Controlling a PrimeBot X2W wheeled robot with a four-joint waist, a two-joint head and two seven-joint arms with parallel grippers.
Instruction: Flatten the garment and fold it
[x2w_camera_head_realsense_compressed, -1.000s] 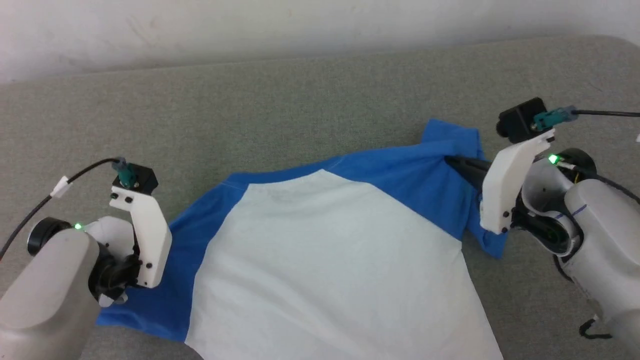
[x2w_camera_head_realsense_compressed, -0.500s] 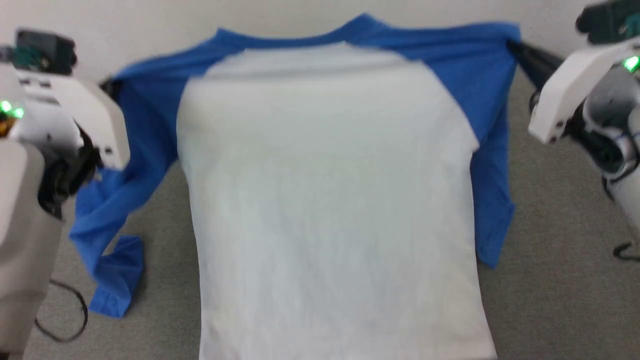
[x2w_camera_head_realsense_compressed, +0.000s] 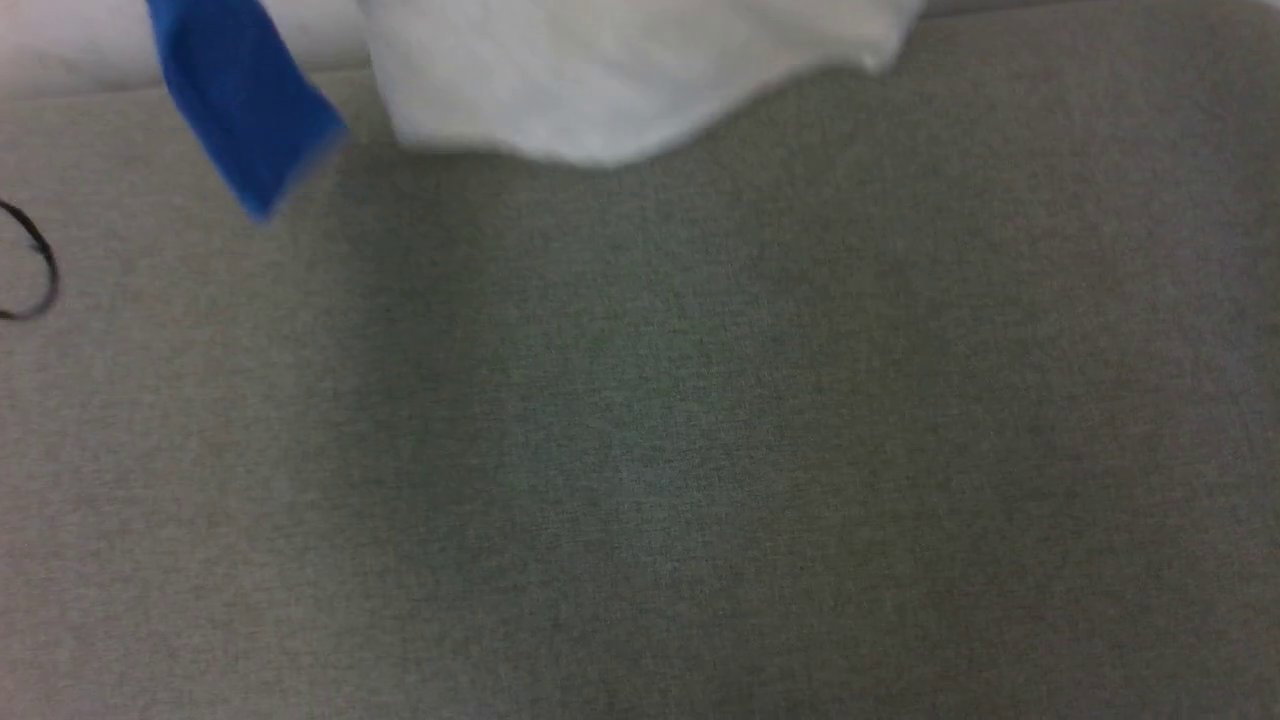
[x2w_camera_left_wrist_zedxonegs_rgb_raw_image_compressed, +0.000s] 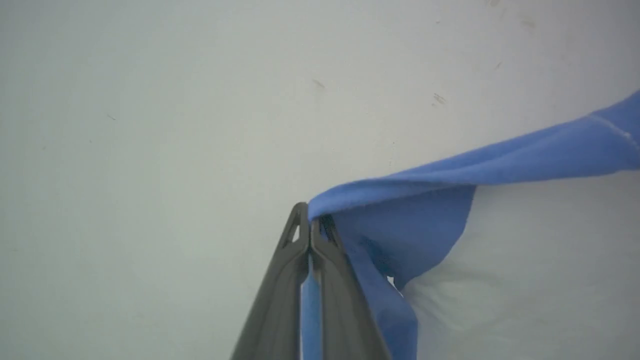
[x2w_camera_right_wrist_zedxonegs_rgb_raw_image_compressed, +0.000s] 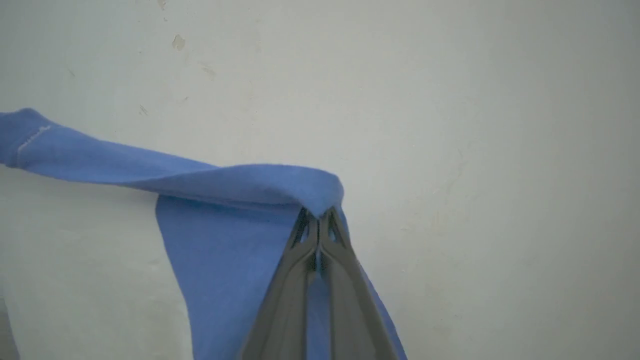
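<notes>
The garment hangs in the air. Its white lower hem and one blue sleeve end dangle at the top of the head view, above the grey surface. In the left wrist view my left gripper is shut on a blue shoulder fold of the garment, with blue cloth pinched between the fingers. In the right wrist view my right gripper is shut on the other blue shoulder fold. The white body hangs below each grip, in front of a pale wall.
A grey fabric-covered surface spreads under the hanging shirt. A black cable loop lies at its left edge. A pale wall stands behind the surface.
Both grippers have lifted the garment off the surface by its shoulders. It went from lying mostly spread out, to hanging spread, to high enough that just its hem and a sleeve end remain in the head view.
</notes>
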